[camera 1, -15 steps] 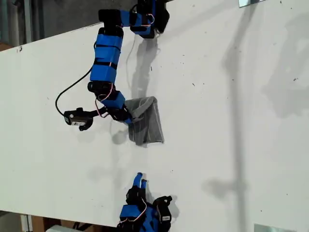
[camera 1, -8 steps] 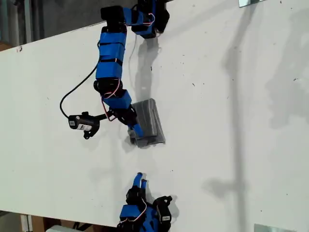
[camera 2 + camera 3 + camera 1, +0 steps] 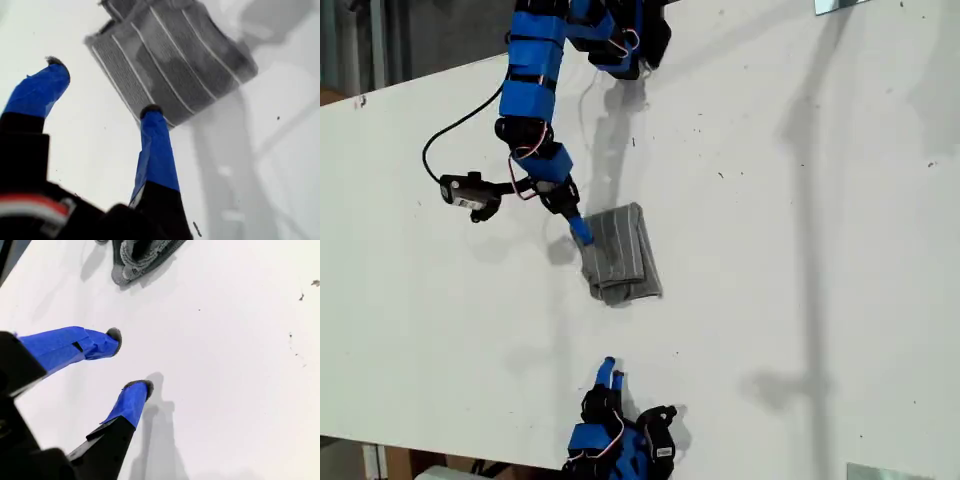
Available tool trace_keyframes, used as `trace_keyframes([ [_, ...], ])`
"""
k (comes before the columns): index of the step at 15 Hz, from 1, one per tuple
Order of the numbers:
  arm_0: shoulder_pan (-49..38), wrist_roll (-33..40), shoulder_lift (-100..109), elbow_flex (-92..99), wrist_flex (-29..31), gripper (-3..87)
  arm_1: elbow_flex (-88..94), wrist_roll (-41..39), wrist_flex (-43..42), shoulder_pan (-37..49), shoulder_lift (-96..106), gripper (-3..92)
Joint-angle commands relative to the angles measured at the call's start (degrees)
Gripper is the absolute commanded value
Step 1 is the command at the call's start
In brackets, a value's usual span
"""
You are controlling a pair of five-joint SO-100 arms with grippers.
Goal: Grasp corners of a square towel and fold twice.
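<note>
The towel (image 3: pixel 620 255) lies folded into a small grey, white-striped rectangle on the white table, near the middle of the exterior view. My first gripper (image 3: pixel 576 226) hovers just beyond the edge of it that faces the exterior view's left. In the first wrist view it (image 3: pixel 103 89) is open with nothing between its blue fingers, and one fingertip (image 3: pixel 150 112) overlaps the towel (image 3: pixel 170 60) edge. My second gripper (image 3: pixel 608 368) rests low in the exterior view, well short of the towel. It (image 3: pixel 128 360) is open and empty, with the towel (image 3: pixel 142 252) ahead of it.
The white table (image 3: pixel 800 250) stretches wide toward the exterior view's right. A black camera with its cable (image 3: pixel 465 190) hangs off the first arm. The arm bases (image 3: pixel 625 40) stand at the table's top and bottom edges in the exterior view.
My first gripper has pulled back off the towel toward the exterior view's upper left. The towel now lies flat and folded. The second arm has not moved.
</note>
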Motion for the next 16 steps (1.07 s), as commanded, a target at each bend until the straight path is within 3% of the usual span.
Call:
trace_keyframes([
  [1,-0.3,0.8,0.1,0.4,-1.1,17.0,22.6,6.9,-1.8,-3.3,30.4,31.9],
  [3,-0.1,0.7,0.1,0.4,-1.1,17.0,42.5,15.5,1.5,-8.3,59.2,31.6],
  [5,-0.1,0.7,0.1,0.4,-1.1,17.0,51.7,20.1,11.8,-12.8,81.3,30.9],
  [7,-0.1,0.7,0.1,0.4,-1.2,17.0,52.6,21.4,10.8,-15.6,80.8,31.5],
  [10,1.2,1.6,0.4,0.4,-1.2,17.0,55.6,31.1,20.0,-15.4,80.9,33.3],
  [12,4.8,1.7,0.6,0.4,-1.1,17.0,59.5,44.2,22.9,-16.5,80.9,29.1],
  [15,15.6,-0.7,0.8,0.4,-1.1,17.0,57.3,41.6,26.0,-19.1,80.9,26.7],
  [16,19.6,7.0,0.8,0.4,-1.1,17.0,57.2,41.6,26.1,-18.7,80.9,25.5],
])
